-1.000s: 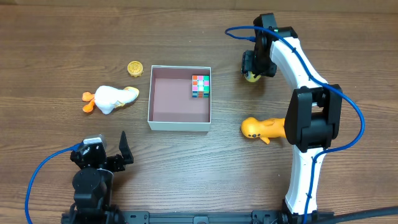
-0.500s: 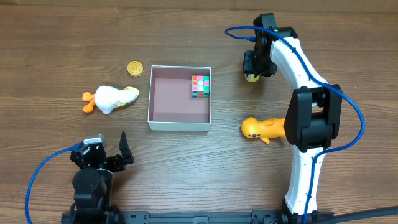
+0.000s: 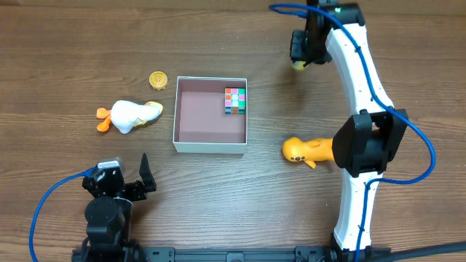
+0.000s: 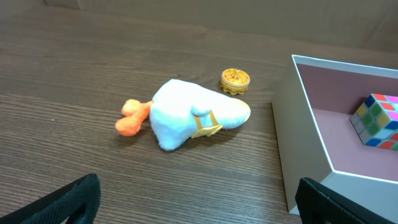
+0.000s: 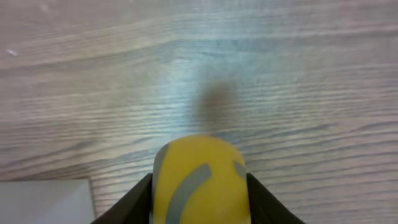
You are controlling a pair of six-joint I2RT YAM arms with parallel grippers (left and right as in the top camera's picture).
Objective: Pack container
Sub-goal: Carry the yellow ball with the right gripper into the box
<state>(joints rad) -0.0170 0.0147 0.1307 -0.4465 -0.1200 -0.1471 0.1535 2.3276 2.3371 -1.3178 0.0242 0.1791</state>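
The container (image 3: 210, 148) is a shallow square box with white walls and a pink-brown inside; it holds a colourful cube (image 3: 234, 100) in its back right corner. Its near wall also shows in the left wrist view (image 4: 297, 155). My right gripper (image 3: 300, 64) is shut on a small yellow toy with grey stripes (image 5: 199, 180) and holds it above the table, right of and behind the container. My left gripper (image 4: 199, 208) is open and empty at the front left. A white plush duck (image 3: 129, 115) lies left of the container.
A small gold coin-like piece (image 3: 158, 79) lies behind the duck. An orange toy (image 3: 304, 151) lies right of the container, next to the right arm's elbow. The container's corner shows at the lower left of the right wrist view (image 5: 43, 200).
My right gripper has risen and moved toward the back of the table with the yellow toy in it. The left arm has not moved.
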